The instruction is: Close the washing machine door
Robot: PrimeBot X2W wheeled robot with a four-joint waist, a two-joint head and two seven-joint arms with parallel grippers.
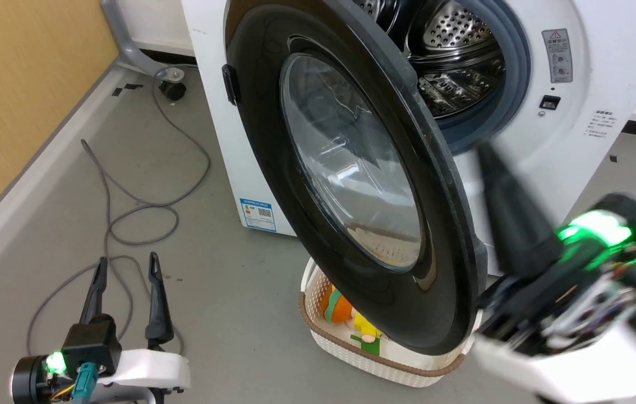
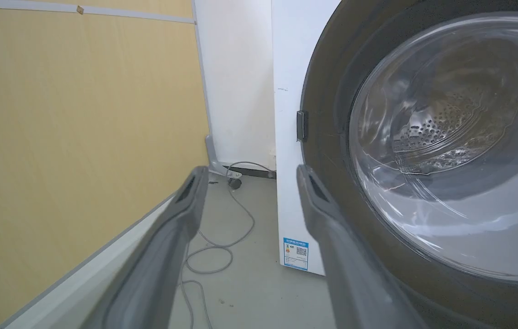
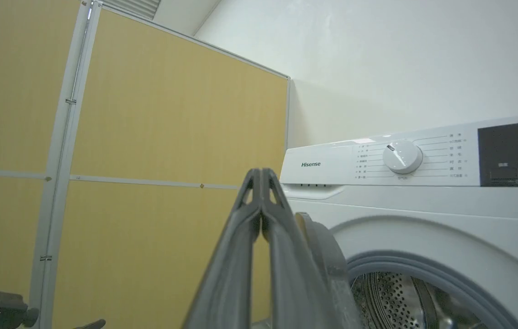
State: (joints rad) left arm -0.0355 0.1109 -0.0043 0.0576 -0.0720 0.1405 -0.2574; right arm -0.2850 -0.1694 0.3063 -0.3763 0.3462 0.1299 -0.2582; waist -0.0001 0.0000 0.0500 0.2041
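The washing machine door (image 1: pixel 351 168) stands swung open, its black ring and glass bowl facing me. Behind it the white washing machine (image 1: pixel 593 67) shows its grey gasket and steel drum (image 1: pixel 452 50). My right gripper (image 1: pixel 489 163) is blurred, just right of the door's free rim. In the right wrist view this gripper (image 3: pixel 261 172) is shut on nothing, with the door's rim (image 3: pixel 323 256) close at its right; I cannot tell whether they touch. My left gripper (image 1: pixel 127 262) hangs open low at the left, apart from the door. In the left wrist view its fingers (image 2: pixel 332 237) frame the floor cable and the machine's lower side.
A cream basket (image 1: pixel 385 365) with colourful toys sits on the floor under the door's lower rim. A grey cable (image 1: pixel 127 213) loops across the floor at the left. The yellow wall panel (image 1: pixel 15 84) closes off the left side. A blue label (image 2: pixel 295 253) marks the machine's lower front.
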